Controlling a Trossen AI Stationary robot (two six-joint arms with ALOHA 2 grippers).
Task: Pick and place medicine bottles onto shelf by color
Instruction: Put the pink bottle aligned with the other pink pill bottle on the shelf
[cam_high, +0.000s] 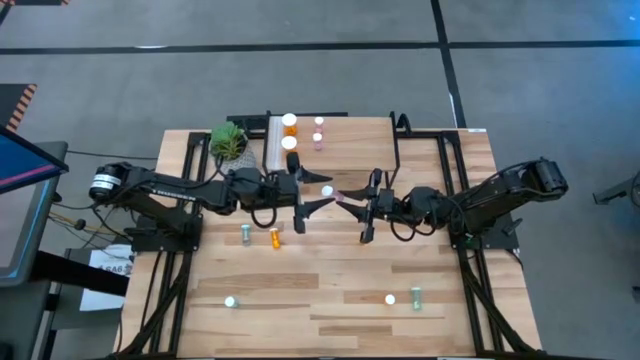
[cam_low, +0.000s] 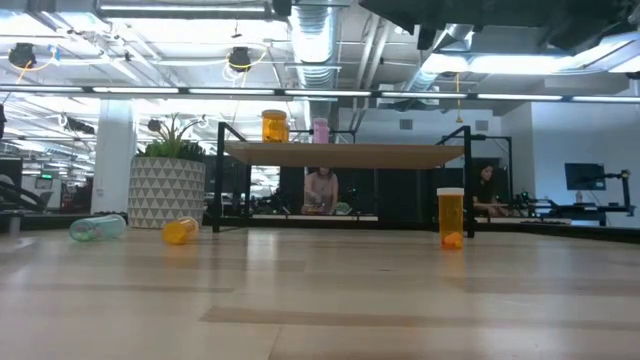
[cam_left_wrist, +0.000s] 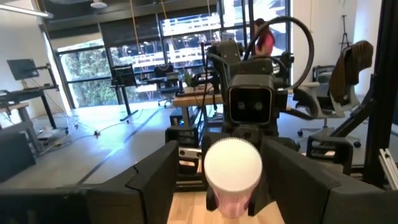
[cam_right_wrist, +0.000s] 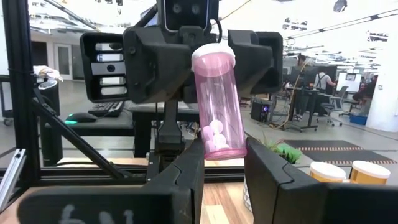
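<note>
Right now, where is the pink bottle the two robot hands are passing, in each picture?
High view: pink bottle in the middle, between the left gripper and right gripper.
Low view: not in it.
Left wrist view: bottom middle, white cap facing us.
Right wrist view: centre, tilted.
Shared landmark: orange bottles on the shelf.

Pink bottle, white cap; orange bottle; light-wood shelf.

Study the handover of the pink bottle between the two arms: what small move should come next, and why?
Probably the left tool should close on the white cap end of the pink plastic bottle. The right tool grips the bottle's base, while the left tool's fingers flank the cap with gaps showing, so it cannot take the bottle yet.
</note>
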